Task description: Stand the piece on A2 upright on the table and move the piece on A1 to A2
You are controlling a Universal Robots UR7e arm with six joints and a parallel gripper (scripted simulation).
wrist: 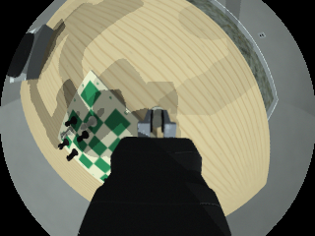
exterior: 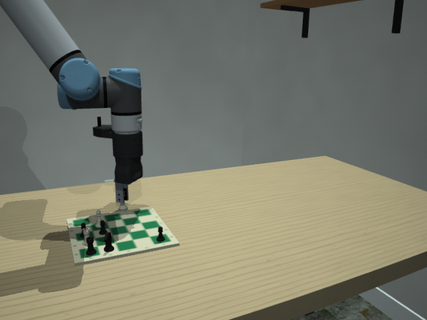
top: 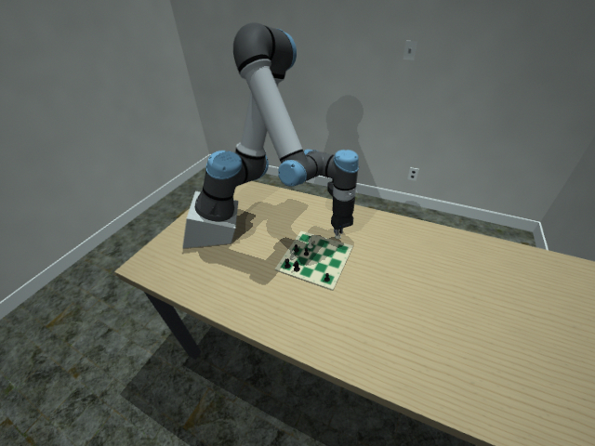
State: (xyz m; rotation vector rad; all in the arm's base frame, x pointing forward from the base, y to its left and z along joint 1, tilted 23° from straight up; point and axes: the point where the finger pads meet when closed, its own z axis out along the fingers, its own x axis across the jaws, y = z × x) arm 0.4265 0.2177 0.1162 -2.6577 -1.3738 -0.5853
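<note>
The green and cream chessboard [exterior: 120,232] lies on the wooden table; it also shows in the top view [top: 316,259] and in the wrist view [wrist: 97,130]. My gripper [exterior: 121,199] points straight down just beyond the board's far edge and is shut on a small white piece [exterior: 122,207]. The piece is upright, with its base at the table top next to the board's edge. The gripper also shows in the top view [top: 338,233] and in the wrist view [wrist: 157,124]. Another white piece [exterior: 98,217] stands on a square in the second row from the board's far edge.
Several black pieces stand on the board, most at its left side [exterior: 90,245] [exterior: 108,241] [exterior: 102,227], one alone at the right [exterior: 160,234]. A pale piece [exterior: 86,235] stands among the left group. The arm's grey base block [top: 209,228] sits at the table's corner.
</note>
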